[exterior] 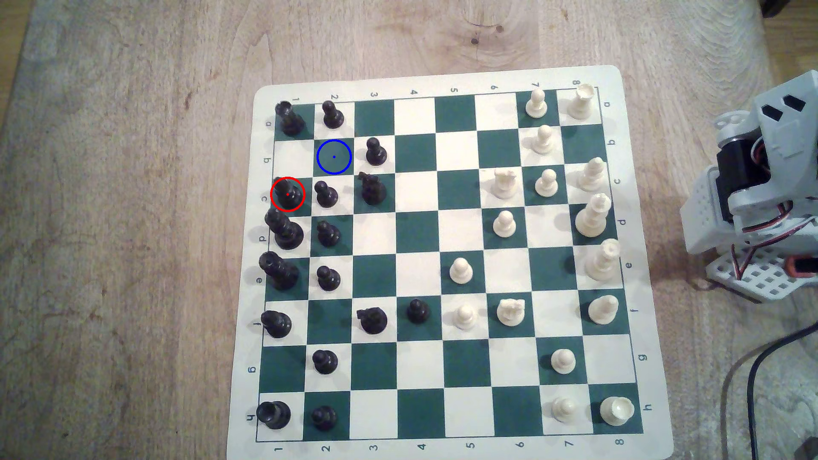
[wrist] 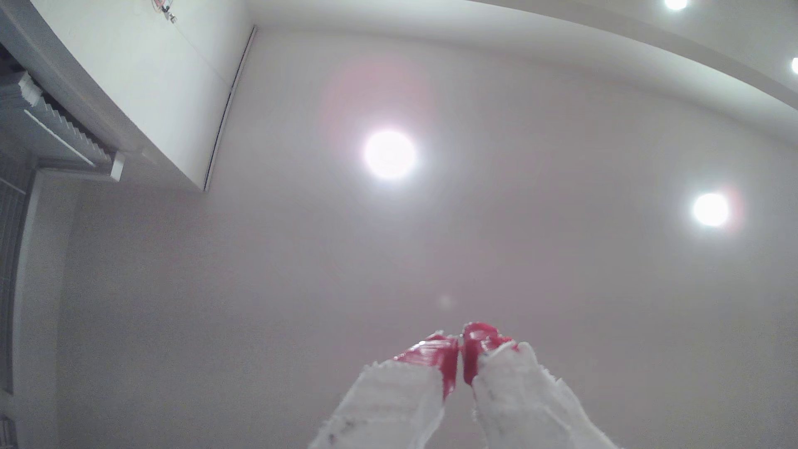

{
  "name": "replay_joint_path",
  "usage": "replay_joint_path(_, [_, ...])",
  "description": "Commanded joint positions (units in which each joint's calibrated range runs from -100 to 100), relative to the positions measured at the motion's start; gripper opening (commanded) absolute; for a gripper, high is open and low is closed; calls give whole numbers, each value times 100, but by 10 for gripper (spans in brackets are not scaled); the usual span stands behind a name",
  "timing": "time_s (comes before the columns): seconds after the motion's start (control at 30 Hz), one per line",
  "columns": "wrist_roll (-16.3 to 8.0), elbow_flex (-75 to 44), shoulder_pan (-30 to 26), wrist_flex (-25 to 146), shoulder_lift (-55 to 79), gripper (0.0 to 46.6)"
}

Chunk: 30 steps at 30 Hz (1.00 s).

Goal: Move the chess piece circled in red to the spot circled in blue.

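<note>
The chess piece (exterior: 287,193), a glossy black bishop, stands inside the red ring on a dark green square at the exterior view's left edge of the board. The spot (exterior: 333,156), a green square with a blue ring and dot, lies one square diagonally away, toward the far side, and holds nothing. The arm (exterior: 761,177) is folded up off the board at the exterior view's right. In the wrist view my gripper (wrist: 461,345) points up at the ceiling, its red-tipped fingers (wrist: 440,354) pressed together with nothing between them.
Black pawns (exterior: 326,194) and a black knight (exterior: 372,188) crowd the squares beside the bishop and the spot. White pieces (exterior: 593,216) line the board's right side in the exterior view. A black cable (exterior: 761,367) runs over the wooden table near the arm's base.
</note>
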Motion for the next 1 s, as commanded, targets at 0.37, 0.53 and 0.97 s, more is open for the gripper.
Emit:
replay_joint_path(0.37, [-24,-1723,852,6440,124,2])
replay_joint_path(0.53, [-29,-2702,1157,7317,1593,2])
replay_joint_path(0.97, [-49,-4307,1228,9151,4335,2])
